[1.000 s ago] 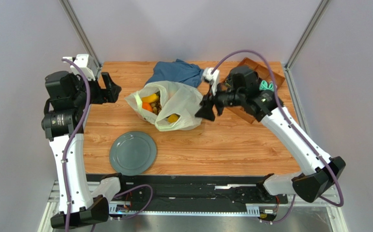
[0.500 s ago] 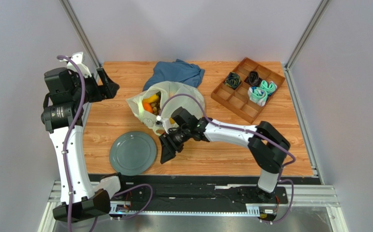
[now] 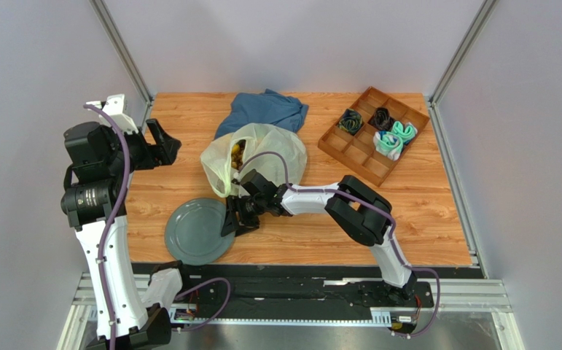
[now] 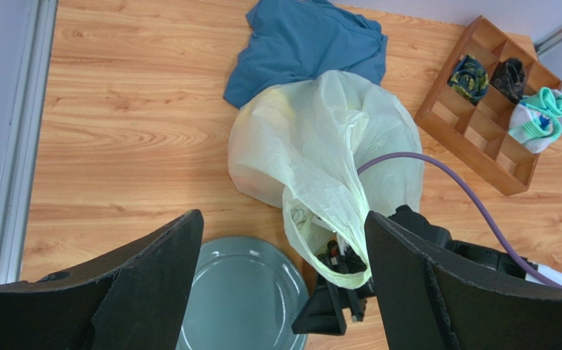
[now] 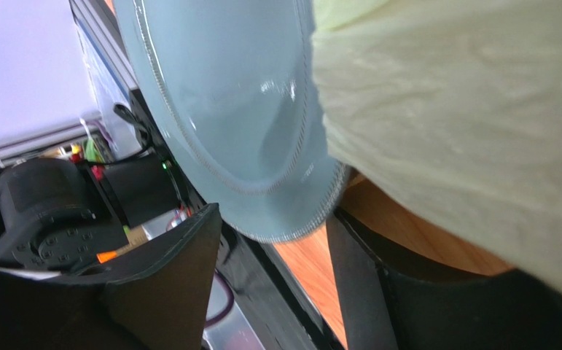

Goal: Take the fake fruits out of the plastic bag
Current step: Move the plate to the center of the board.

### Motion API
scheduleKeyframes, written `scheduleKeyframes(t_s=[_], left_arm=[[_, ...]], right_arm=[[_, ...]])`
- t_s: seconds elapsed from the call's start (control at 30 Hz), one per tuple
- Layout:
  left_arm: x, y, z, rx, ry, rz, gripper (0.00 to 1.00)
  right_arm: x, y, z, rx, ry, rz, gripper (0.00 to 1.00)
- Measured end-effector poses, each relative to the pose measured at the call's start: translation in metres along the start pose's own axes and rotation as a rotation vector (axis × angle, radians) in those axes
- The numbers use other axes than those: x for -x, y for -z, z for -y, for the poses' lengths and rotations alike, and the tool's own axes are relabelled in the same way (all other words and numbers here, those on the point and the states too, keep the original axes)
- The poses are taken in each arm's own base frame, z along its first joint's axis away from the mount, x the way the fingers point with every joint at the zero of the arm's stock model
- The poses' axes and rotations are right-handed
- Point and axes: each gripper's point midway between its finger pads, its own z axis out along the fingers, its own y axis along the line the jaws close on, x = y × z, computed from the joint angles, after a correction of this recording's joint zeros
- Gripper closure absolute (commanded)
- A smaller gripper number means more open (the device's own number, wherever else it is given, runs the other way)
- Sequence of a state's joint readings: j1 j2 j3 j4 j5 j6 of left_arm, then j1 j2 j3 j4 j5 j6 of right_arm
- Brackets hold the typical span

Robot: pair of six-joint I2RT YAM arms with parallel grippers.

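- Right pincer (image 3: 235,224): low over the near part of the tabletop (image 3: 422,211), at the right rim of the plate. Its jaws stand partly apart with the plate's rim seen between them. The bag's film lies over one finger; whether it is caught there cannot be told.
- Left pincer (image 4: 282,219): raised above the left side of the tabletop, jaws spread wide, holding nothing.
- Plastic bag (image 3: 280,149): pale yellow-green and translucent, lying mid-tabletop. One drawn-out end reaches down to the right pincer.
- Fake fruits (image 3: 235,154): inside the bag, seen only as yellow and dark shapes at its left-facing mouth.
- Plate (image 3: 192,233): grey-blue and round, flat on the tabletop near the front edge, just beside the bag's drawn-out end.
- Blue cloth (image 3: 265,109): crumpled behind the bag and touching it.
- Wooden tray (image 3: 355,154): divided into compartments, at the far right corner, apart from the bag.
- Rolled socks (image 3: 391,140): dark and mint, in the tray's far compartments.
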State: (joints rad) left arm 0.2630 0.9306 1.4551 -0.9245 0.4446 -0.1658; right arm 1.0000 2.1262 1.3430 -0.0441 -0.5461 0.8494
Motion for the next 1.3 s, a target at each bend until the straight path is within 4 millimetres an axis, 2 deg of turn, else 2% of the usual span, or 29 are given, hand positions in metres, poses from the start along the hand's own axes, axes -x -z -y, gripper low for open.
scheduleKeyframes(t_s=[0.07,0.2,0.23,0.33,0.37,0.43,0.67,0.83,0.93,1.03,1.07,1.1,1.13,1.17,1.2,1.23,1.3], left_arm=[[-0.002,-0.001,-0.001,0.002,0.003,-0.007,0.10],[-0.010,-0.004,-0.003,0.003,0.012,-0.028,0.11],[-0.011,-0.004,-0.003,0.002,0.012,-0.032,0.11],[-0.012,-0.004,-0.001,-0.012,0.009,-0.035,0.11],[-0.012,-0.004,0.000,-0.018,0.009,-0.036,0.11],[-0.011,-0.004,0.003,-0.032,0.010,-0.036,0.11],[-0.018,-0.016,0.005,-0.075,0.036,-0.068,0.12],[-0.021,-0.027,0.002,-0.093,0.053,-0.096,0.13],[-0.021,-0.032,0.001,-0.099,0.057,-0.101,0.13],[-0.021,-0.033,0.002,-0.108,0.060,-0.105,0.13],[-0.021,-0.034,0.002,-0.111,0.059,-0.105,0.13],[-0.021,-0.034,0.003,-0.116,0.059,-0.105,0.13],[-0.021,-0.034,0.004,-0.121,0.060,-0.106,0.12],[-0.022,-0.034,0.005,-0.127,0.061,-0.108,0.12],[-0.024,-0.034,0.006,-0.134,0.063,-0.112,0.11],[-0.027,-0.034,0.008,-0.145,0.067,-0.121,0.10],[-0.040,-0.034,0.012,-0.173,0.080,-0.152,0.10]], right_arm=[[0.003,-0.005,-0.001,0.004,-0.011,0.011,0.66],[0.003,-0.013,0.005,0.011,-0.026,0.007,0.77],[0.004,-0.011,0.006,0.016,-0.024,0.008,0.79],[-0.004,0.003,0.015,0.012,-0.029,0.006,0.96],[-0.010,0.012,0.021,0.008,-0.037,0.006,1.00],[-0.020,0.039,0.035,-0.012,-0.077,0.006,1.00],[-0.018,0.108,0.088,-0.095,-0.119,0.084,1.00],[-0.028,0.155,0.123,-0.168,-0.154,0.113,1.00],[-0.021,0.186,0.148,-0.206,-0.196,0.164,1.00],[-0.009,0.218,0.181,-0.275,-0.245,0.232,1.00],[-0.006,0.228,0.192,-0.302,-0.266,0.251,0.98],[-0.006,0.235,0.201,-0.325,-0.285,0.263,0.90],[-0.005,0.241,0.206,-0.341,-0.295,0.269,0.69],[-0.003,0.246,0.208,-0.355,-0.297,0.272,0.60],[0.000,0.248,0.207,-0.356,-0.290,0.274,0.52],[0.008,0.252,0.200,-0.351,-0.245,0.277,0.27],[0.018,0.255,0.186,-0.346,-0.180,0.276,0.11]])
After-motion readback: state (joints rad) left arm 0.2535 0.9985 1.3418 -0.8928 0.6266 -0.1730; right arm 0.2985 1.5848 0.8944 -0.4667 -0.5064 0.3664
